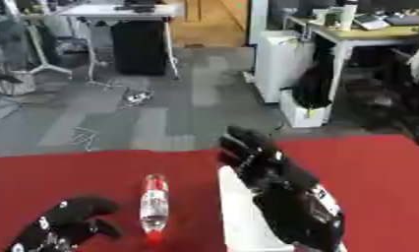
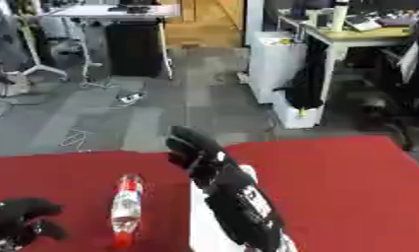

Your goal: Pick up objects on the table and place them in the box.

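A clear plastic bottle (image 1: 153,203) lies on the red table (image 1: 84,177), its red cap toward me and a red label at its far end. Just right of it stands a white box (image 1: 239,216), mostly covered by my right arm. My right hand (image 1: 246,150) hangs over the box's far edge with its fingers stretched away from me and nothing in them. In the lower left corner my left hand (image 1: 65,224) hovers above the table, fingers relaxed and empty, a short way left of the bottle.
The red cloth stretches out bare to the right of the box (image 2: 350,187). Beyond the table's far edge are a grey floor, a white cabinet (image 1: 282,64) and desks.
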